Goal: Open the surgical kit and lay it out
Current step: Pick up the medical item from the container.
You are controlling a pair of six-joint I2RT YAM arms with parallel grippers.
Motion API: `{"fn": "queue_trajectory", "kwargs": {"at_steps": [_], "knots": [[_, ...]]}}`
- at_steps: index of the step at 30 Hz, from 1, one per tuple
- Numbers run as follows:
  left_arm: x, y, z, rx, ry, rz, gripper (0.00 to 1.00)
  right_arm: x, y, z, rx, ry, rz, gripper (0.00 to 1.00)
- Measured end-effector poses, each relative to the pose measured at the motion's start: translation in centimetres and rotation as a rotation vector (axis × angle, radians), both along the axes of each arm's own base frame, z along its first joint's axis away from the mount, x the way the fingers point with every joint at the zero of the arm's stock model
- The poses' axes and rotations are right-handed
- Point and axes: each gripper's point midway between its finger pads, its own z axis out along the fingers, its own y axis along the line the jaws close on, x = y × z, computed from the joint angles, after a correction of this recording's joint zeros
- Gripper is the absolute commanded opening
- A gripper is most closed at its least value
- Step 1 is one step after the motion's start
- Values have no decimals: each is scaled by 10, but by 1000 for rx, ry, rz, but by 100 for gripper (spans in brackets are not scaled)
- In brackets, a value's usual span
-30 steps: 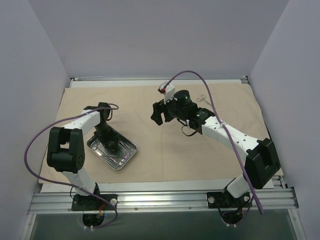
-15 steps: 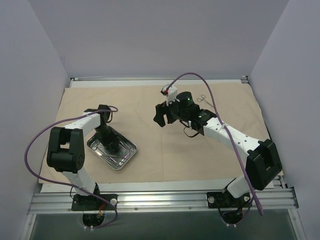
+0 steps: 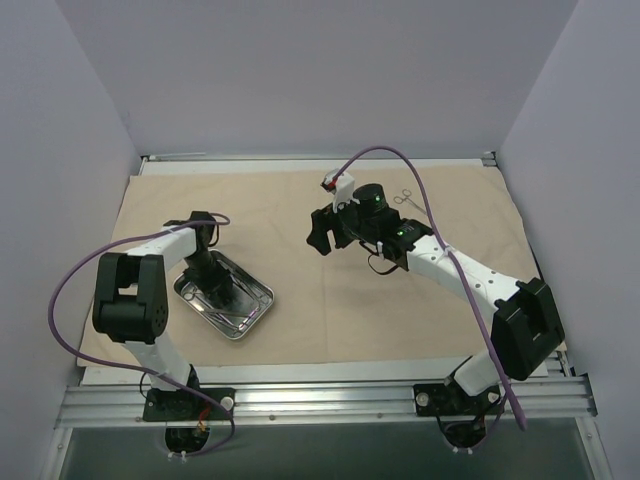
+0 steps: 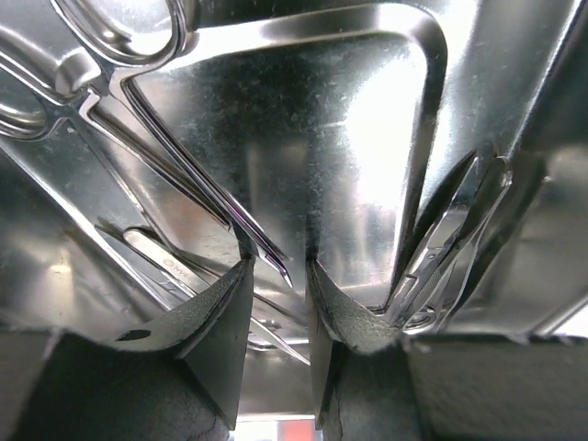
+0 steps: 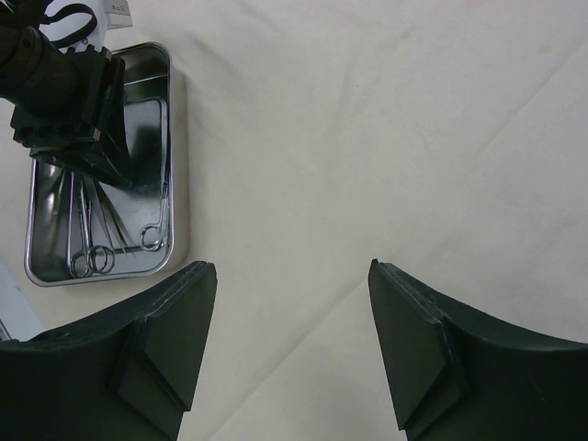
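Far left, the left fingers [image 4: 220, 312] are down inside the steel tray [image 3: 258, 306]. There's just a narrow gap between them, and the thin tips of one instrument [image 4: 266, 253] poke into that gap, not pinched as far as I can see. Ring-handled tools [image 5: 92, 239] lie in the tray too. The tray sits on the beige cloth wrap [image 3: 330, 310], which is spread flat. The right fingers [image 5: 165, 340] hover above bare cloth, spread wide, holding nothing. One lone scissor-like piece [image 3: 403, 198] lies on the cloth beyond them.
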Motion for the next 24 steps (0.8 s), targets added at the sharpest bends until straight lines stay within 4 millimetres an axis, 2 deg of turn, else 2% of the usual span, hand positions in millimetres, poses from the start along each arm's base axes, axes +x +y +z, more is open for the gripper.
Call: {"fn": "queue_trajectory", "kwargs": {"at_steps": [4,7,8,12,21,24], "knots": [[1,-1,-1,-4,-1,-2,34,0,0,0,0,-1,0,68],[0,-1,-2,-7,1,-5,21,0,0,0,0,-1,0,68],[0,0,-2,-8,2,-7,13,0,0,0,-1,-1,0,68],[0,-1,-2,-19,4,-17,3,0,0,0,-1,-1,0,68],[0,1,3,-27,-6,-50,2,1,-2,-1,-7,-2,-5,67],[1,3,17,-16,-37,-71,2,1,-2,-3,-15,7,-9,67]]}}
